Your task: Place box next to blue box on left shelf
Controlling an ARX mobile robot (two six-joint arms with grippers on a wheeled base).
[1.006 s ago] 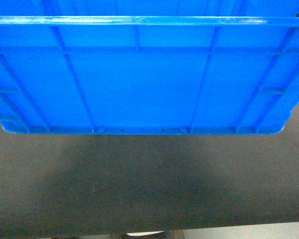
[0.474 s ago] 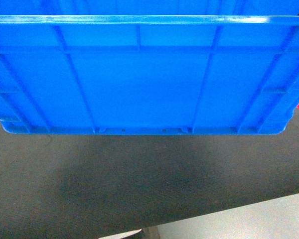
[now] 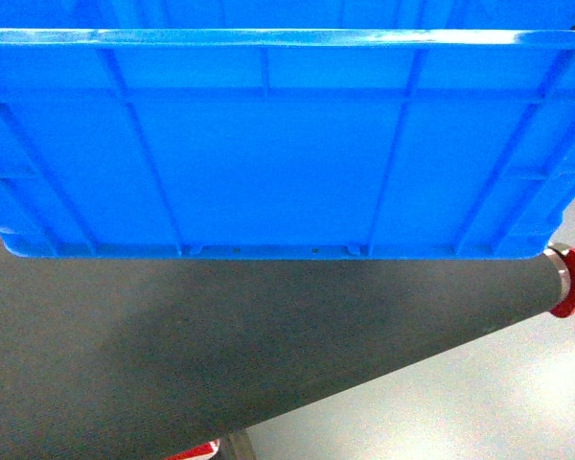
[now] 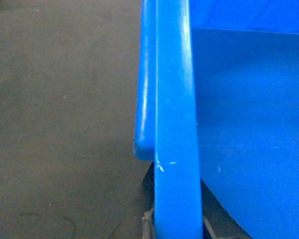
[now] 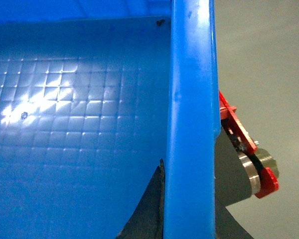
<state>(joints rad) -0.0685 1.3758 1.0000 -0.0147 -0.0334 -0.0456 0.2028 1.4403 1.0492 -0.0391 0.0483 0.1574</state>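
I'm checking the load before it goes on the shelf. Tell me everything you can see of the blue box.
The box is bright blue glossy plastic, open-topped, with a thick rounded rim and vertical and slanted ribs on its near wall. Its floor has a fine square grid and looks empty where visible. It fills the upper head view, level, above a dark surface. Both wrist views look along its side rims; the dark gripper fingers show at the bottom.

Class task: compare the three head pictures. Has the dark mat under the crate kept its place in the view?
No. Against the crate, which fills the same place in the view, the dark mat has slid left, uncovering pale floor and a red fitting.
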